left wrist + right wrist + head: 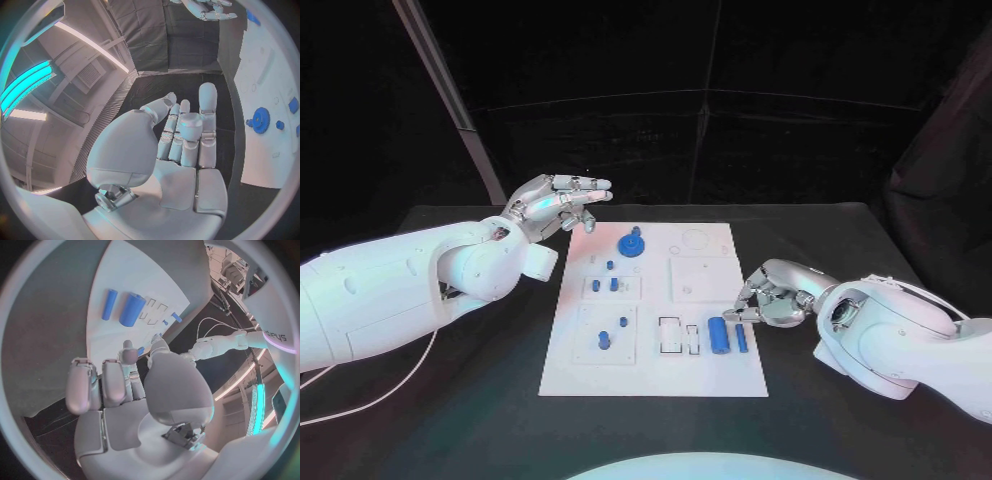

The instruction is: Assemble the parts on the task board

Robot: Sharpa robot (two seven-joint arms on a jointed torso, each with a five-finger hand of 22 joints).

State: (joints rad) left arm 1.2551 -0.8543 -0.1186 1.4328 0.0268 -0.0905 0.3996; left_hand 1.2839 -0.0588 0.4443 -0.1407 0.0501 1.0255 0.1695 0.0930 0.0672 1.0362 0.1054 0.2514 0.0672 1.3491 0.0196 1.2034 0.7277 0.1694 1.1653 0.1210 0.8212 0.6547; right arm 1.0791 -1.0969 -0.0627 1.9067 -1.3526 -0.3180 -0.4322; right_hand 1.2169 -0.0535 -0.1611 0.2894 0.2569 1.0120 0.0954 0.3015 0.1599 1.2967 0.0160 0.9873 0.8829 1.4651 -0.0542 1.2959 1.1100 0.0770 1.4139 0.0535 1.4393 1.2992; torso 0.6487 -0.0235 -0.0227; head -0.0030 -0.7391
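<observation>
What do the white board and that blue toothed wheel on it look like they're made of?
The task board looks like matte white plastic or painted sheet: flat and even, with no glare. The blue gear looks like moulded or printed plastic: solid uniform colour, no metallic shine. Neither can be confirmed by sight.

The board [718,375] lies in the middle of the table [848,410], its long side running near to far. At its far end, left of centre, the gear [632,244] sits on it. Nearer, on the left side, two pegs [604,285] stand side by side, and nearer again two more pegs [613,332] stand apart. At the near right, the cylinder [718,335] lies with the rod [741,337] just beside it on the right. The left hand [560,204] hangs above the table off the board's far left corner. The right hand [769,296] is at the board's right edge, near the rod.
</observation>
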